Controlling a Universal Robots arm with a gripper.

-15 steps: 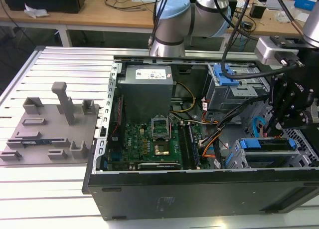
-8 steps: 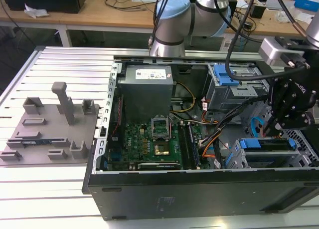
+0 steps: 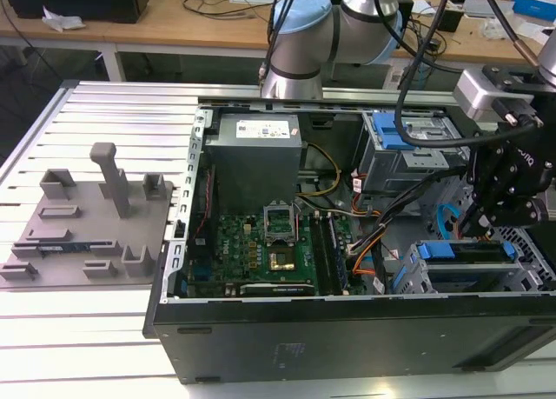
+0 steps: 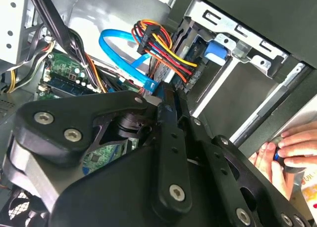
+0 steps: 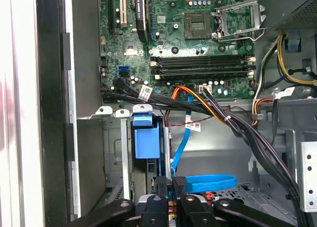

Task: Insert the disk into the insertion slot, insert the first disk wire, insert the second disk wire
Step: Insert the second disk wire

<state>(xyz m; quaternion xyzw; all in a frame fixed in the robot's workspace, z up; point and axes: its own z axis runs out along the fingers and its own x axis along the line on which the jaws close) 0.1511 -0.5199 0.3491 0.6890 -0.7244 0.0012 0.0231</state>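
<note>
The disk (image 3: 460, 253) lies in its blue carrier (image 5: 147, 139) inside the insertion slot (image 3: 523, 275), a low grey metal bay at the exterior view's right. My gripper (image 3: 480, 228) hangs just above the disk's inner end. In the first wrist view its fingertips (image 5: 162, 183) stand close together on the connector of a flat blue wire (image 5: 214, 182) that loops away from them. The second wrist view shows the same blue wire (image 4: 115, 45) ending at my gripper (image 4: 166, 95), with a multicoloured wire bundle and its black plug (image 4: 157, 41) just beyond it.
The open case holds a motherboard (image 3: 261, 242), a power supply (image 3: 254, 160) and a taller cage with a blue latch (image 3: 401, 142). Black cable bundles (image 5: 257, 138) cross beside the bay. A person's hands hold a small dark object beyond the case edge. A grey fixture plate (image 3: 82, 229) lies outside the case.
</note>
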